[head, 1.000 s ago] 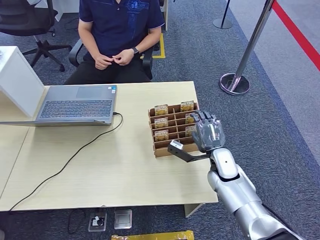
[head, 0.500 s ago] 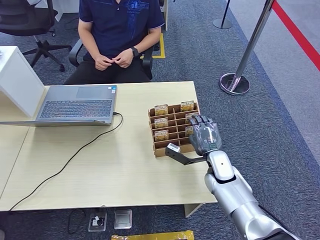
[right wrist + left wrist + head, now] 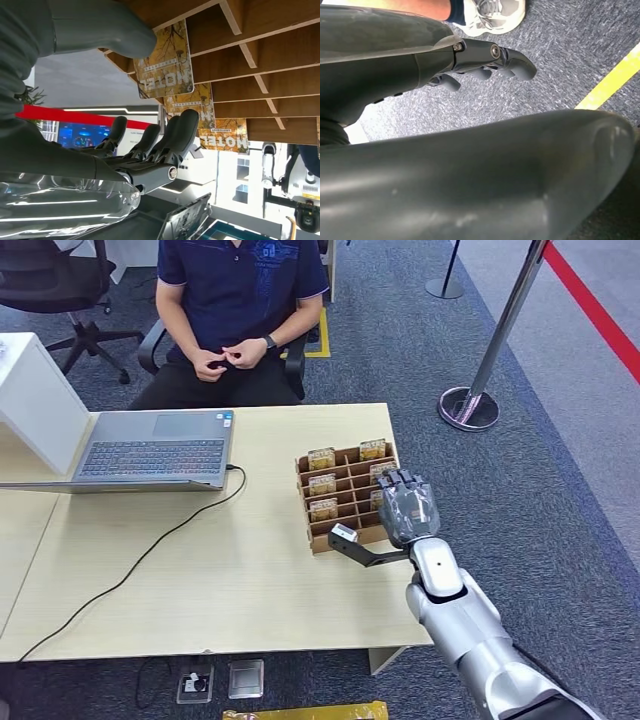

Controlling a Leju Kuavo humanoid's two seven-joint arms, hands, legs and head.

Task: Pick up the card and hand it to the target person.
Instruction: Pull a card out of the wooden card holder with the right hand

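Head view frames the pale wooden table (image 3: pixel 226 570), where a brown cardboard tray of divided slots (image 3: pixel 343 530) stands near the right edge with several yellow-brown printed cards (image 3: pixel 322 483) upright in its compartments. The right hand (image 3: pixel 404 508) is over the tray's right side, fingers pointing forward outside the slots and the wrist camera's bracket stretched out toward the tray's near left corner; nothing is gripped and the fingers are apart. A person in a dark blue shirt (image 3: pixel 238 290) sits behind the table, hands together, and an open grey laptop (image 3: pixel 155 450) with a black cable (image 3: pixel 136 565) lies at the left. Right wrist view brings out what the head view cannot: the cards carry the word "HOTEL" in white letters, with a line of smaller print too fine to read, and the nearest card (image 3: pixel 165 62) sits just beside the grey thumb (image 3: pixel 105 30), whether touching I cannot tell. Left wrist view has the left hand (image 3: pixel 486 62) hanging over grey carpet (image 3: pixel 561 55), fingers loosely spread and holding nothing, near a yellow floor line (image 3: pixel 610 82) and a white shoe (image 3: pixel 493 12).
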